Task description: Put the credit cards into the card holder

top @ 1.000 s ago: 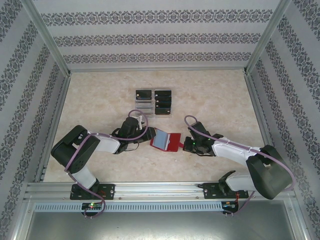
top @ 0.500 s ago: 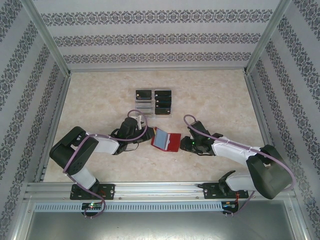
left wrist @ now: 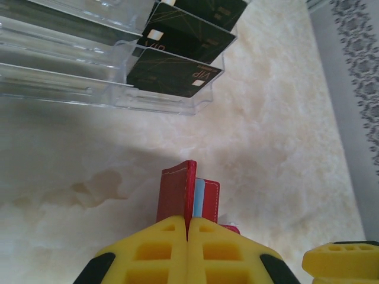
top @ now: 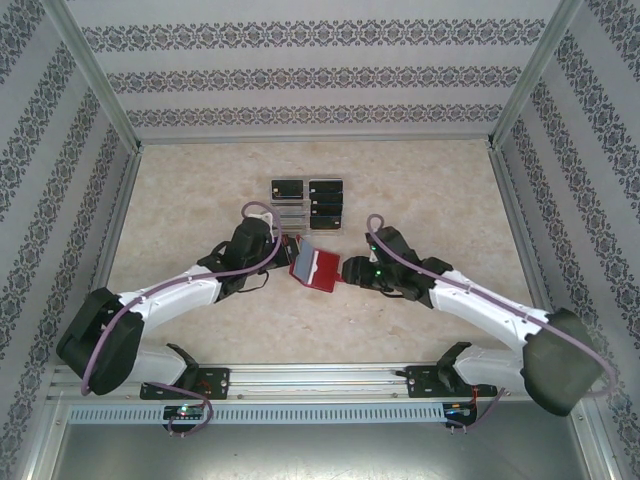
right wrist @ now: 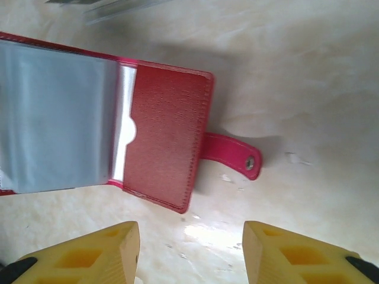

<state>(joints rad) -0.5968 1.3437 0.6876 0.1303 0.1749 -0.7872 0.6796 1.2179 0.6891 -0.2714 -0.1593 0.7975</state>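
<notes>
Left pincer (left wrist: 188, 231) grips the wallet (left wrist: 176, 195) cover on edge; right pincer (right wrist: 189, 236), open, faces the snap tab (right wrist: 231, 155), with cards (left wrist: 177, 77) just beyond in the rack (left wrist: 71, 89).

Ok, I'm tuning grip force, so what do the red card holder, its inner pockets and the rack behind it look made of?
The card holder looks like red leather or an imitation: fine grain, matte, a stitched edge. Its inner pockets seem to be soft translucent plastic, greyish with a slight sheen. The rack looks like rigid clear plastic, perhaps acrylic: see-through, with bright edges.
</notes>
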